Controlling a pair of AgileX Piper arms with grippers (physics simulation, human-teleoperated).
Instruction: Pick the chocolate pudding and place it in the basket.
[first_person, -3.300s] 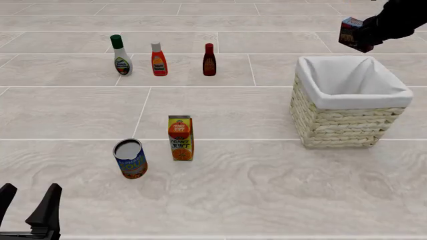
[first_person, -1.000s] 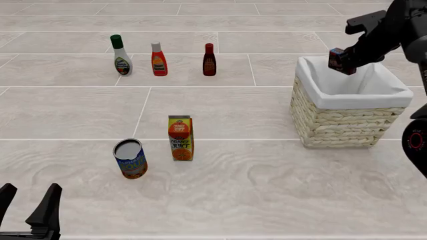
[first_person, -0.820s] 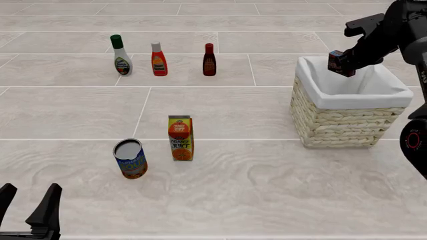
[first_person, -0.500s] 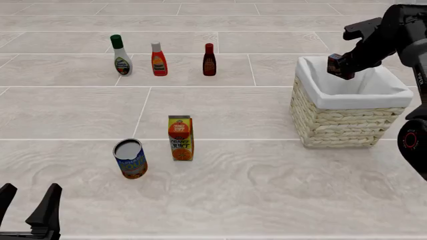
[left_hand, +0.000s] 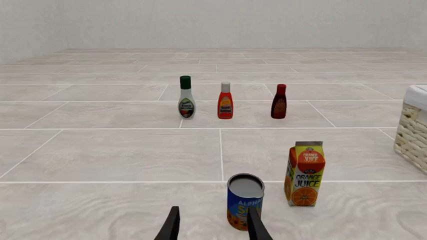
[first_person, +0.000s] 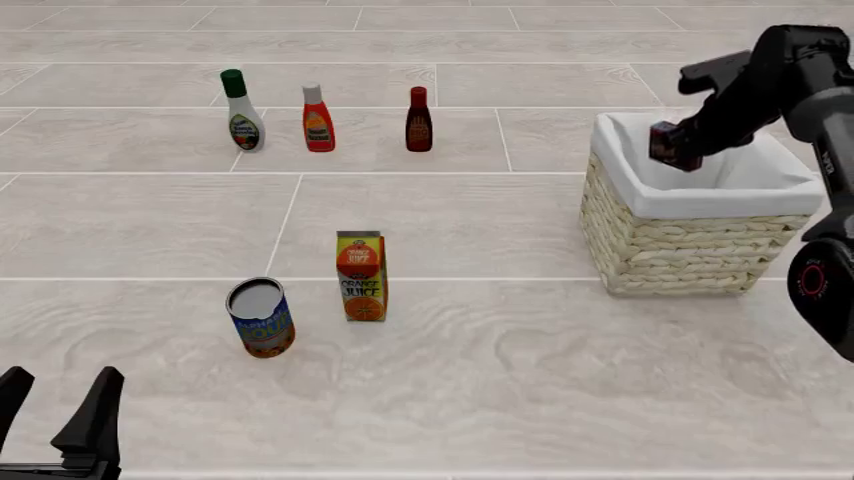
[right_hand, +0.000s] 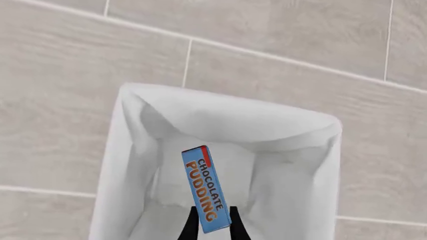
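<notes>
The chocolate pudding (first_person: 673, 146) is a small dark box, blue-edged with orange lettering in the right wrist view (right_hand: 206, 187). My right gripper (first_person: 687, 148) (right_hand: 213, 220) is shut on it and holds it over the opening of the basket (first_person: 681, 250), near the back left part of the rim. The white lining (right_hand: 127, 150) of the basket fills the right wrist view below the box. My left gripper (first_person: 60, 385) (left_hand: 213, 212) stands open and holds nothing at the near left corner, far from the basket.
An orange juice carton (first_person: 360, 276) and a closed can (first_person: 260, 317) stand left of centre. Three bottles stand in a row at the back: white with a green cap (first_person: 242, 112), red (first_person: 316, 118) and dark brown (first_person: 418, 119). The basket's edge (left_hand: 413, 130) shows in the left wrist view.
My right gripper has carried the chocolate pudding down and a little left, from high behind the basket to just over its opening. The left arm has not moved.
</notes>
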